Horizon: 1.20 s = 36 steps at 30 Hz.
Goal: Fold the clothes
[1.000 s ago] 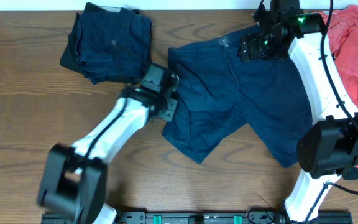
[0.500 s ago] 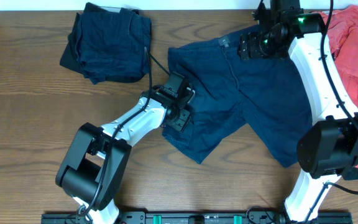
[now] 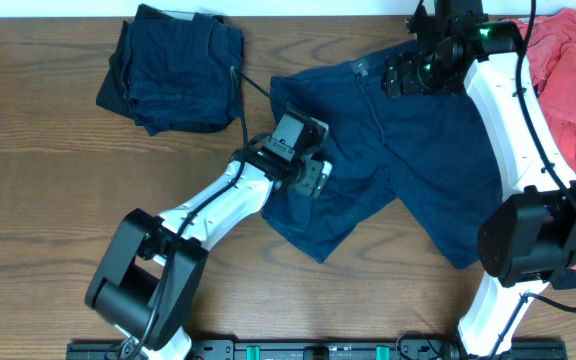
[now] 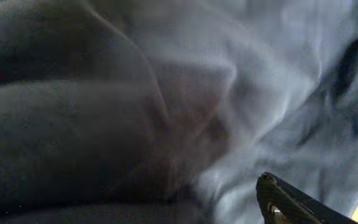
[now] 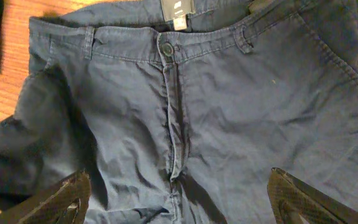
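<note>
The navy shorts [image 3: 398, 150] lie spread front-up across the middle and right of the wooden table [image 3: 38, 200]. Their waistband [image 5: 166, 37] is at the far edge and both legs trail toward the near side, a layout that suits a first fold. The left gripper [image 3: 306, 165] hangs low over the left leg, close to the rumpled inner cloth. Its wrist view is filled with blurred fabric and shows only one finger [image 4: 291, 204], but the gripper is spread, not pinching. It is probably there to gather that leg's edge. The right gripper [image 3: 413, 72] hovers above the waistband with its fingers wide apart and nothing between them. It is centred near the button [image 5: 166, 48], likely ready to pin or lift the top. A folded navy pile [image 3: 173, 70] sits far left, apparently finished. A coral-red garment [image 3: 566, 75] is heaped far right, seemingly waiting its turn.
</note>
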Motion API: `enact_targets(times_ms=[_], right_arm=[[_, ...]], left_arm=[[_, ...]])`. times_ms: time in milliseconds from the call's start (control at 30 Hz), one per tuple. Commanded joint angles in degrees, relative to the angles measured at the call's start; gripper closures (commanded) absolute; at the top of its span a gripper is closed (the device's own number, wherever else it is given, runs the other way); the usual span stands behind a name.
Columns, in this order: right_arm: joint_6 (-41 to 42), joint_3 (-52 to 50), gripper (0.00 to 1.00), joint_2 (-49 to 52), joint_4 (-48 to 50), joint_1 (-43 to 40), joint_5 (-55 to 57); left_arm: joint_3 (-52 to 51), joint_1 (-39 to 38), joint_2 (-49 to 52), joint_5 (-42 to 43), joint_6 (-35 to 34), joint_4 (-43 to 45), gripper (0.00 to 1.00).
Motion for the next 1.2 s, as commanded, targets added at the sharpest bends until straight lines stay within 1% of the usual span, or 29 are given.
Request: enact_targets(times_ms=[0, 100, 167, 233, 300, 367, 400, 433, 533, 600, 667, 767, 867, 933, 967, 1033, 1067, 1133, 1167], right_arm=[[-2.23, 0.09, 0.11, 0.28, -0.17, 0.35, 0.22], [-3.19, 0.09, 0.11, 0.28, -0.26, 0.28, 0.24], [-3.28, 0.09, 0.11, 0.28, -0.44, 0.24, 0.39], [-3.28, 0.09, 0.11, 0.28, -0.57, -0.02, 0.37], [-3.28, 0.09, 0.11, 0.28, -0.7, -0.28, 0.39], [-3.28, 0.09, 0.11, 0.28, -0.85, -0.37, 0.37], [-3.28, 0.09, 0.11, 0.28, -0.85, -0.39, 0.37], [-3.28, 0.09, 0.11, 0.28, -0.85, -0.39, 0.37], [-3.26, 0.09, 0.11, 0.28, -0.81, -0.39, 0.37], [-3.26, 0.09, 0.11, 0.28, -0.81, -0.39, 0.37], [-3.26, 0.09, 0.1, 0.28, -0.83, -0.39, 0.37], [-3.26, 0.09, 0.1, 0.28, -0.81, -0.33, 0.35], [-3.26, 0.09, 0.09, 0.28, -0.81, -0.15, 0.35], [-3.26, 0.09, 0.09, 0.28, -0.81, -0.15, 0.33], [-3.26, 0.09, 0.09, 0.28, -0.85, -0.11, 0.33], [-3.26, 0.09, 0.09, 0.28, -1.14, -0.04, 0.33], [-3.26, 0.09, 0.09, 0.28, -1.4, -0.04, 0.35], [-3.28, -0.07, 0.1, 0.31, -1.79, -0.04, 0.37], [-3.28, -0.33, 0.1, 0.31, -1.81, -0.02, 0.37]], left_arm=[[0.94, -0.09, 4.02, -0.09, -10.49, 1.81, 0.19], [0.94, -0.07, 6.01, -0.11, -13.14, 3.13, 0.21], [0.94, -0.07, 5.99, -0.09, -13.53, 3.82, 0.35], [0.94, -0.02, 5.14, -0.13, -13.51, 3.65, 0.58], [0.94, 0.0, 3.63, -1.2, -13.46, 2.38, 0.75], [0.94, 0.0, 1.4, -4.22, -13.49, 0.04, 0.88], [0.94, 0.0, -0.2, -6.36, -13.46, -1.53, 0.92], [0.94, 0.0, -2.12, -8.48, -13.42, -3.32, 0.94], [0.94, 0.0, -7.67, -13.75, -11.34, -8.44, 0.94], [0.94, 0.02, -11.67, -16.65, -9.51, -12.74, 0.94], [0.94, 0.04, -15.17, -19.56, -9.38, -18.38, 0.94], [0.94, 0.04, -17.27, -20.24, -9.42, -25.33, 0.94], [0.7, 0.04, -17.03, -18.08, -10.1, -30.01, 0.92], [-0.07, 0.02, -16.57, -14.75, -10.12, -30.6, 0.83], [-0.5, 0.02, -16.17, -13.05, -10.12, -30.58, 0.73], [-0.76, 0.04, -15.45, -11.04, -10.1, -30.95, 0.57], [-0.76, 0.04, -15.02, -10.29, -10.19, -31.47, 0.55], [-0.76, 0.04, -14.62, -10.12, -11.54, -32.85, 0.54], [-0.76, 0.13, -14.62, -10.27, -11.58, -33.31, 0.58]])
